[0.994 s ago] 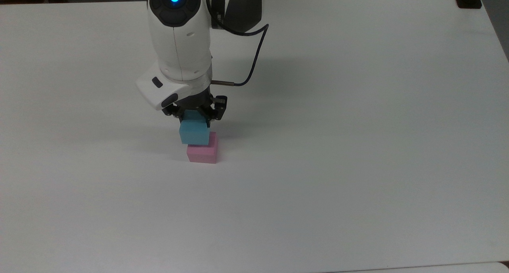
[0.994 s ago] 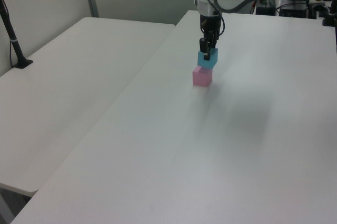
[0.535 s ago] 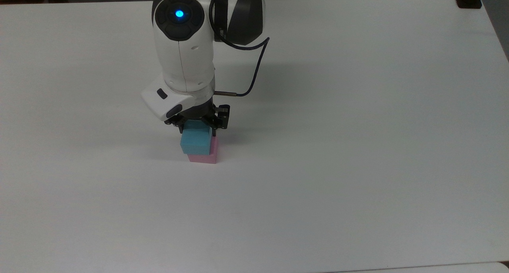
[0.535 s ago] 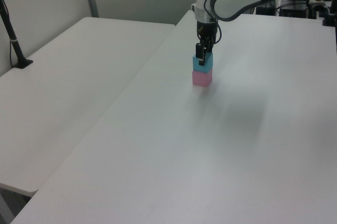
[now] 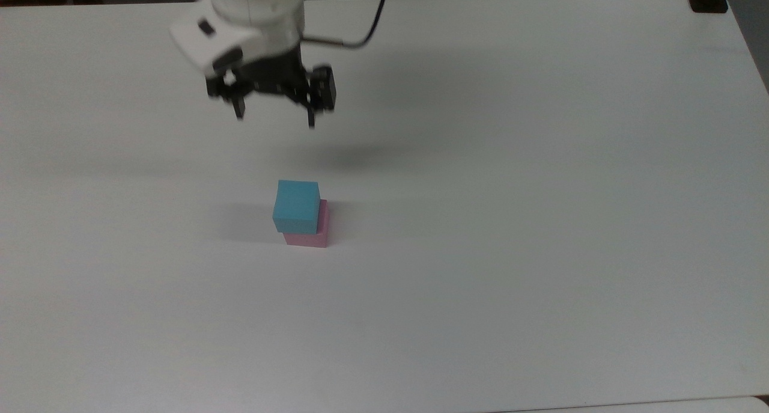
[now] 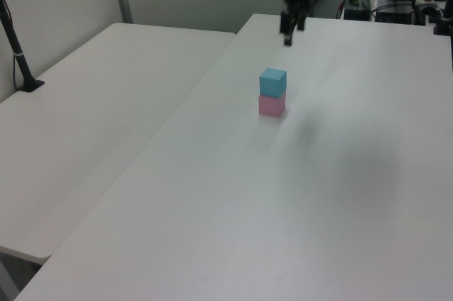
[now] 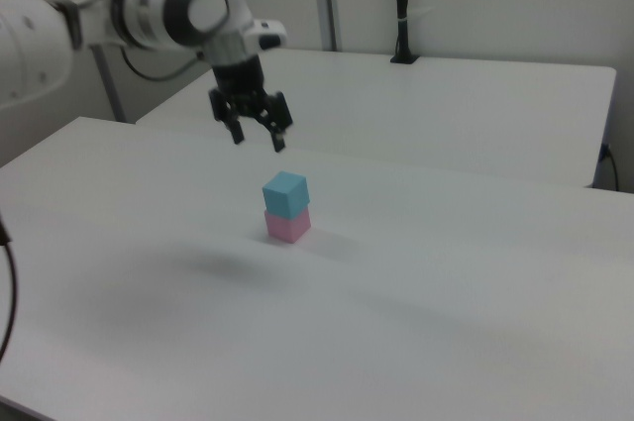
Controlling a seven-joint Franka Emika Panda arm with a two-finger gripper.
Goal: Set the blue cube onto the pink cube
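Lifted away since half a second ago, the gripper (image 5: 275,113) hangs spread and empty at the top view's upper left; the blue cube (image 5: 296,206) sits on the pink cube (image 5: 312,235).

Pink cube (image 5: 312,235): top face fully covered by the blue cube (image 5: 296,206); in the top view a narrow strip of its right side and its near face show. Claw (image 5: 274,113): motion-blurred in the top view and in the left view (image 6: 289,34). Arm cut off by the top view's far edge. Table (image 5: 541,220): near edge and left side cropped in the top view.
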